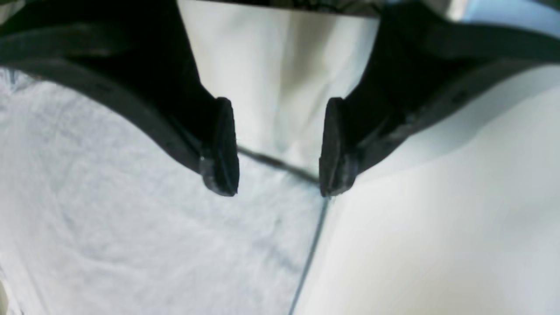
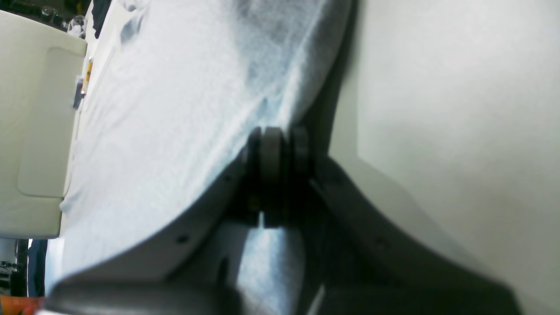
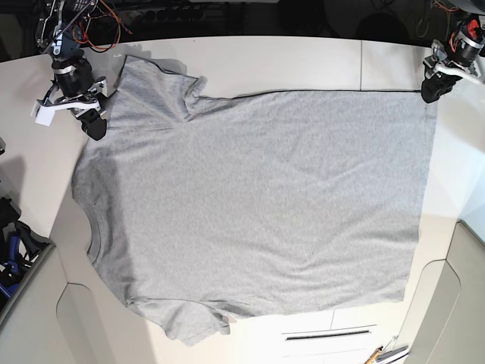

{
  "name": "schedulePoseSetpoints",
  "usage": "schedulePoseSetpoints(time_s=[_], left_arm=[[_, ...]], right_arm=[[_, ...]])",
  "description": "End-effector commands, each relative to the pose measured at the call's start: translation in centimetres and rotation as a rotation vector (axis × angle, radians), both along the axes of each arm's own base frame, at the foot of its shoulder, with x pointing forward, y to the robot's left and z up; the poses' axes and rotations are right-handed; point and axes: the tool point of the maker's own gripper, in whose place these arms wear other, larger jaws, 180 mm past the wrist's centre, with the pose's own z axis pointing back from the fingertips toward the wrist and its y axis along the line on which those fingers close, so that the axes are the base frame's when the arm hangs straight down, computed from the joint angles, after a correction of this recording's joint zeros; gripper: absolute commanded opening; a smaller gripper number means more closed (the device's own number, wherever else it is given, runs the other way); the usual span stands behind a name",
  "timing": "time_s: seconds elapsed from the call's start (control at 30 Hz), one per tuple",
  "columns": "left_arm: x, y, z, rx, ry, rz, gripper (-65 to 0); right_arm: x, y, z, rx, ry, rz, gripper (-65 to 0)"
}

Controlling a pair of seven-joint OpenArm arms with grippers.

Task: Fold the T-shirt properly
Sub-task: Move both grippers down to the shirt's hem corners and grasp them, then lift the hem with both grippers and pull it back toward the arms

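Note:
The light grey T-shirt (image 3: pixel 258 205) lies spread flat on the white table (image 3: pixel 303 61), plain side up, neck to the left and hem to the right. My right gripper (image 3: pixel 97 125) is at the far-left shoulder beside the upper sleeve. In the right wrist view it (image 2: pixel 278 148) is shut on the edge of the T-shirt (image 2: pixel 175 109). My left gripper (image 3: pixel 433 92) sits at the far hem corner. In the left wrist view it (image 1: pixel 278 175) stands open, with the corner of the T-shirt (image 1: pixel 131 218) just below its fingertips (image 1: pixel 221 175).
Beige panels flank the table at the lower left (image 3: pixel 30 318) and lower right (image 3: pixel 455 303). A slot (image 3: pixel 330 334) and a small tool (image 3: pixel 386 353) lie near the front edge. Cables (image 3: pixel 98 19) hang behind the arm at the top left.

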Motion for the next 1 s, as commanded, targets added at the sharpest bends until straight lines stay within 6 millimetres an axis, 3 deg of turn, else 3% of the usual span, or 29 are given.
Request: schedulePoseSetpoints(time_s=[0.0, 0.4, 0.73, 0.87, 0.97], left_arm=[[0.6, 0.4, 1.1, 0.001, -0.042, -0.002, -32.0], [2.0, 1.0, 0.5, 0.002, -0.046, 0.013, -32.0], [1.8, 1.2, 0.0, -0.045, -0.048, 0.035, -32.9], [1.8, 1.1, 0.0, -0.051, -0.054, 0.038, -48.2], [2.0, 1.0, 0.2, -0.061, -0.065, 0.042, -63.8]], right_arm=[[0.1, 0.0, 0.4, 0.004, -0.011, 0.006, -65.0], [0.2, 0.0, 0.4, 0.007, -0.013, 0.005, -65.0], [0.2, 0.1, 0.4, 0.007, -0.013, 0.006, -65.0], [0.2, 0.1, 0.4, 0.007, -0.012, 0.007, -65.0], [0.2, 0.2, 0.5, 0.006, -0.02, 0.015, -65.0]])
